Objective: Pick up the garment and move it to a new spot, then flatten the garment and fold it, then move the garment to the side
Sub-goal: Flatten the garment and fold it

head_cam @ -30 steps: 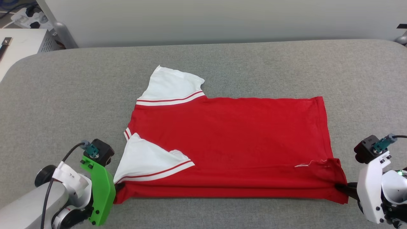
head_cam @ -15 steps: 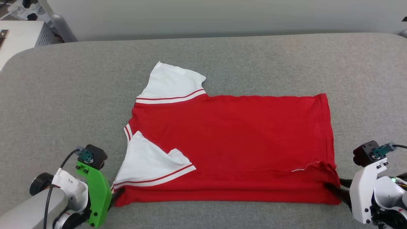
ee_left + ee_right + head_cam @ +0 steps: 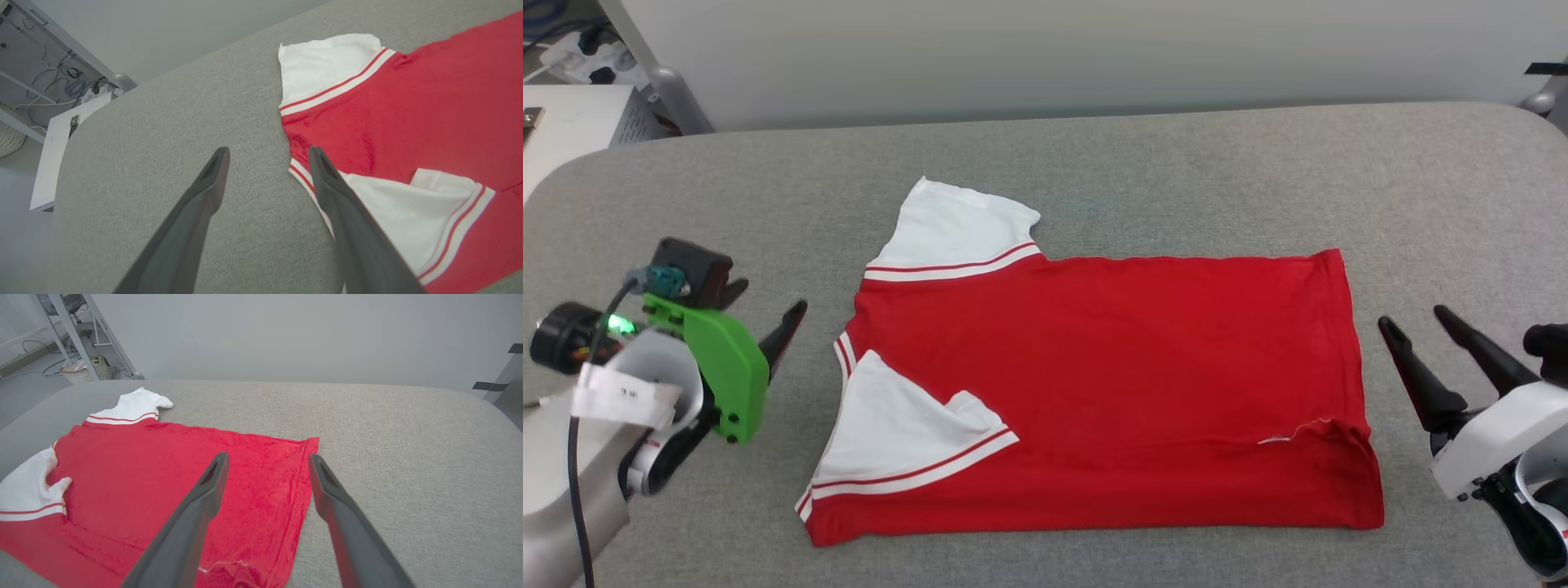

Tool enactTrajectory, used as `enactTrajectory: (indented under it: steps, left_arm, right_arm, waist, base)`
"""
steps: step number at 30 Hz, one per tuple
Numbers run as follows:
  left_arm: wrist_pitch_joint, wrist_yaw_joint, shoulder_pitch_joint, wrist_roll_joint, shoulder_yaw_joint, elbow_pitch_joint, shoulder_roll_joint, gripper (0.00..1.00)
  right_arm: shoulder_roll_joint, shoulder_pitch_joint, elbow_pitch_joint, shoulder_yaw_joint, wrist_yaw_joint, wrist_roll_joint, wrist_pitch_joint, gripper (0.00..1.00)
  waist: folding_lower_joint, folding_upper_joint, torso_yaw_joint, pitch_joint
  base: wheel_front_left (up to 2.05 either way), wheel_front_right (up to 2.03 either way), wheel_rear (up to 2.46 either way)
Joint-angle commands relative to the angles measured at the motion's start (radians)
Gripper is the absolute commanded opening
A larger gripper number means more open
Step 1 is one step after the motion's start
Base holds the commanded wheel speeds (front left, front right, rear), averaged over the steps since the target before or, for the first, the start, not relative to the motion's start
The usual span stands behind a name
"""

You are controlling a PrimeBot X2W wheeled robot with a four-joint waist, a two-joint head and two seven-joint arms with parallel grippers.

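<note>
The garment (image 3: 1111,367) lies flat on the grey padded table (image 3: 1176,163), red body across the middle, collar end to the left. One white sleeve (image 3: 956,224) points to the far side and the other (image 3: 898,429) is folded onto the red cloth. No numerals show on the upturned side. My left gripper (image 3: 768,298) hovers open just left of the collar edge and holds nothing; its fingers (image 3: 204,196) straddle bare table beside the garment (image 3: 408,106). My right gripper (image 3: 1413,318) is open and apart from the hem on the right, above the garment's edge (image 3: 261,498).
A white cabinet (image 3: 564,131) and a metal leg (image 3: 674,90) stand beyond the table's far left corner, with a pale wall behind. Bare grey table surrounds the garment on all sides. Shelving and cables (image 3: 73,318) sit on the floor further off.
Both grippers have let go of the garment's near corners, opened, and moved up and away from the near edge. The garment has stayed flat. The head camera shifted slightly.
</note>
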State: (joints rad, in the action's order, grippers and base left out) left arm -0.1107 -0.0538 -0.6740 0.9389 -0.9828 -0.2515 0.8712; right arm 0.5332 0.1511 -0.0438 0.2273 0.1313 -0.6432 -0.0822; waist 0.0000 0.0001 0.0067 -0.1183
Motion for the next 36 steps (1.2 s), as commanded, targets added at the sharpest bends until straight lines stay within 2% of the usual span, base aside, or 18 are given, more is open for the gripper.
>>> enactTrajectory:
  steps: [1,4,8,11,15,19,23,30,36]
  left_arm:
    - [0.018,-0.009,-0.042,-0.023,0.013,-0.015,-0.016,1.0]
    - [0.028,-0.001,-0.114,-0.045,0.03,-0.055,-0.039,1.0]
    - [-0.03,0.049,-0.231,-0.045,0.039,-0.126,-0.074,1.0]
    - [-0.141,0.104,-0.325,0.012,0.052,-0.184,-0.106,1.0]
    - [-0.327,0.147,-0.463,0.049,0.04,-0.233,-0.127,1.0]
    - [-0.533,0.152,-0.582,0.095,0.029,-0.288,-0.157,1.0]
    - [-0.669,0.131,-0.675,0.091,0.012,-0.339,-0.174,1.0]
    - [-0.75,0.128,-0.737,0.065,-0.018,-0.407,-0.185,1.0]
    - [-0.794,0.142,-0.71,0.059,-0.055,-0.452,-0.177,1.0]
  right_arm:
    - [-0.033,-0.014,0.02,-0.03,-0.001,0.039,0.035,1.0]
    - [-0.1,-0.032,0.068,-0.085,-0.001,0.087,0.082,1.0]
    - [-0.149,-0.047,0.138,-0.105,-0.001,0.131,0.09,1.0]
    - [-0.165,-0.039,0.187,-0.1,-0.001,0.148,0.088,1.0]
    - [-0.175,-0.013,0.236,-0.088,-0.001,0.154,0.087,1.0]
    - [-0.179,0.02,0.262,-0.076,-0.001,0.155,0.1,1.0]
    - [-0.176,0.057,0.267,-0.059,-0.001,0.156,0.117,1.0]
    - [-0.165,0.102,0.254,-0.039,-0.001,0.148,0.139,1.0]
    - [-0.153,0.118,0.242,-0.044,-0.001,0.142,0.152,1.0]
  waist:
    - [0.0,-0.0001,-0.025,-0.03]
    - [0.0,-0.0001,-0.049,-0.072]
    - [0.0,-0.0001,-0.089,-0.147]
    - [0.0,-0.0001,-0.122,-0.208]
    - [0.0,-0.0001,-0.161,-0.292]
    - [0.0,-0.0001,-0.189,-0.367]
    - [0.0,-0.0001,-0.215,-0.435]
    - [0.0,-0.0001,-0.247,-0.514]
    - [0.0,-0.0001,-0.243,-0.537]
  base:
    - [0.0,0.0,0.0]
    - [0.0,0.0,0.0]
    - [0.0,0.0,0.0]
    - [0.0,0.0,0.0]
    - [0.0,0.0,0.0]
    - [0.0,0.0,0.0]
    - [0.0,0.0,0.0]
    - [0.0,0.0,0.0]
    - [0.0,0.0,0.0]
